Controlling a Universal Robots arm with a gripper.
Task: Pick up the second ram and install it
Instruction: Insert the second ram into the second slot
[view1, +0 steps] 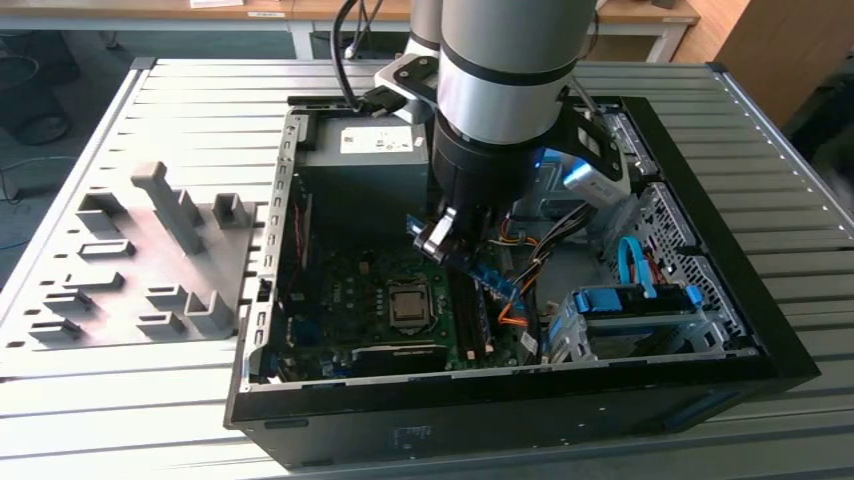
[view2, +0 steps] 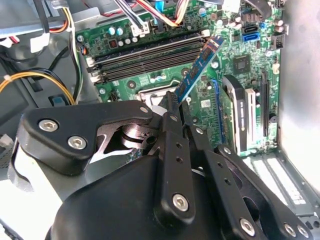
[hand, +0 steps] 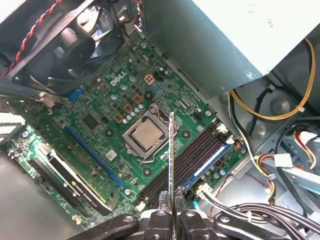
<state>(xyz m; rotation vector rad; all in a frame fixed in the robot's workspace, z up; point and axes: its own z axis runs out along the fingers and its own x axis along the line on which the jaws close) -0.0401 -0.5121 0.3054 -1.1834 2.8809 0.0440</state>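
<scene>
One thin, flat second ram

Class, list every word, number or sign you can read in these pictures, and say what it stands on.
DELL reads clearly on the motherboard.
White label on the power supply: blurred.
Other white print on the motherboard: too small.
Print on the memory stick: blurred.

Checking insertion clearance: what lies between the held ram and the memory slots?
Nothing: in the second wrist view the second ram, gripped by the hand, hangs over the memory slots, no cable between.
</scene>
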